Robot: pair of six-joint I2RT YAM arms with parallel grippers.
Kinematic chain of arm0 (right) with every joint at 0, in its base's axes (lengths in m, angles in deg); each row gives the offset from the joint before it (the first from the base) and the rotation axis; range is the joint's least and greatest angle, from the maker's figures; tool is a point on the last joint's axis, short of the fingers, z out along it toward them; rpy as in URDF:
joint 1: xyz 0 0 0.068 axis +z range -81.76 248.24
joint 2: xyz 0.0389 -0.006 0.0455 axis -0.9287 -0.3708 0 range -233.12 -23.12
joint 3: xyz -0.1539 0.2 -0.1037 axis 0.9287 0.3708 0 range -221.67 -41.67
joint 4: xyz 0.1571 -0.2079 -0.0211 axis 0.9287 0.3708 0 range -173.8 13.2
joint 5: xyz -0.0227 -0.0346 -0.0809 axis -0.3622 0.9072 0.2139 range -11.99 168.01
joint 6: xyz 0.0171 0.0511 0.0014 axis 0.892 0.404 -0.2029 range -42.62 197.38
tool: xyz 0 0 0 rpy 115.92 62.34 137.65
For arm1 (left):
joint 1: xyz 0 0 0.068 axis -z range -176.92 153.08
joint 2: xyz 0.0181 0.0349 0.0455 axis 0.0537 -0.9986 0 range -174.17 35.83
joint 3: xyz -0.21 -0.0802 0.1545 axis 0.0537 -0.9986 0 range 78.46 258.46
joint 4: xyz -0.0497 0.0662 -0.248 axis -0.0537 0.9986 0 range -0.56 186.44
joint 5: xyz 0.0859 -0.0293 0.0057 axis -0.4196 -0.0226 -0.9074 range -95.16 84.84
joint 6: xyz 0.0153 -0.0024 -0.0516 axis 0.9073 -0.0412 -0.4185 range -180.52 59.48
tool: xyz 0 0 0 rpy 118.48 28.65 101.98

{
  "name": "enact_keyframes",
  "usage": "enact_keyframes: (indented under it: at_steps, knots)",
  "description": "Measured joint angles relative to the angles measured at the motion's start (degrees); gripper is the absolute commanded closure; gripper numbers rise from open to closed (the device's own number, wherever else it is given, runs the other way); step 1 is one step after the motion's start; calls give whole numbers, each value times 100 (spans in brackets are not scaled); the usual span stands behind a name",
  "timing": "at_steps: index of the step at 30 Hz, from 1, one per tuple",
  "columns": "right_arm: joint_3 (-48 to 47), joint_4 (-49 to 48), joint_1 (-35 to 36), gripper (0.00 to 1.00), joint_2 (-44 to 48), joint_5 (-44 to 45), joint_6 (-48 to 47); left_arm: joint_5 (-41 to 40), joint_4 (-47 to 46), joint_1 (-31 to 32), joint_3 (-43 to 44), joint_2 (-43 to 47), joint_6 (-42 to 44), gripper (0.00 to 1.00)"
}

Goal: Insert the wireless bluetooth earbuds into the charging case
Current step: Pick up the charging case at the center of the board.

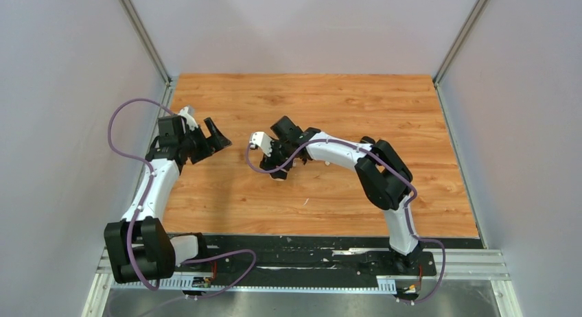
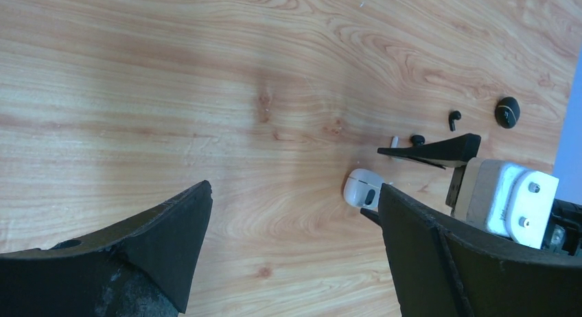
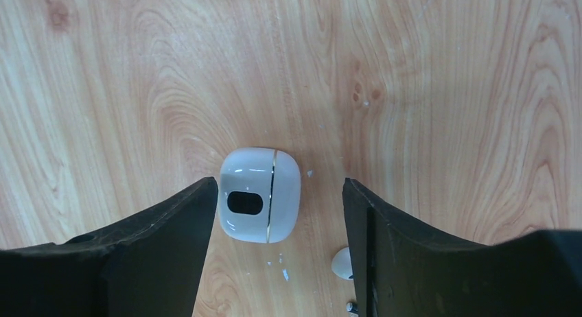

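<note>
White case (image 3: 259, 195) lying on wood table (image 3: 103, 70) | right tool (image 3: 278, 186) wide, straddling case | left tool (image 2: 295, 190) wide, holding nothing, above table | black earbud (image 2: 454, 116) lying apart

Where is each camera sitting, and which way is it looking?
Top: high behind the robot, looking down at the table; left gripper and right gripper show.
Left wrist: on the left arm, looking across at the right gripper; own fingers show.
Right wrist: on the right arm, looking down at the white case; own fingers show.
Both wrist views share the white case.
</note>
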Motion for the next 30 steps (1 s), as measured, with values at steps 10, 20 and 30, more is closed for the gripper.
enact_keyframes:
  at_steps: [10, 20, 30]
  knots:
    - [435, -109, -13, 36, 0, 162, 0, 0, 7, -4, 0, 0, -63, 3]
    - [527, -205, -13, 78, 39, 236, -140, 4, 4, -4, 0, 4, -87, 3]
    - [361, -83, -190, 100, 264, 350, -358, 988, -570, 0, -94, -175, -273, 7]
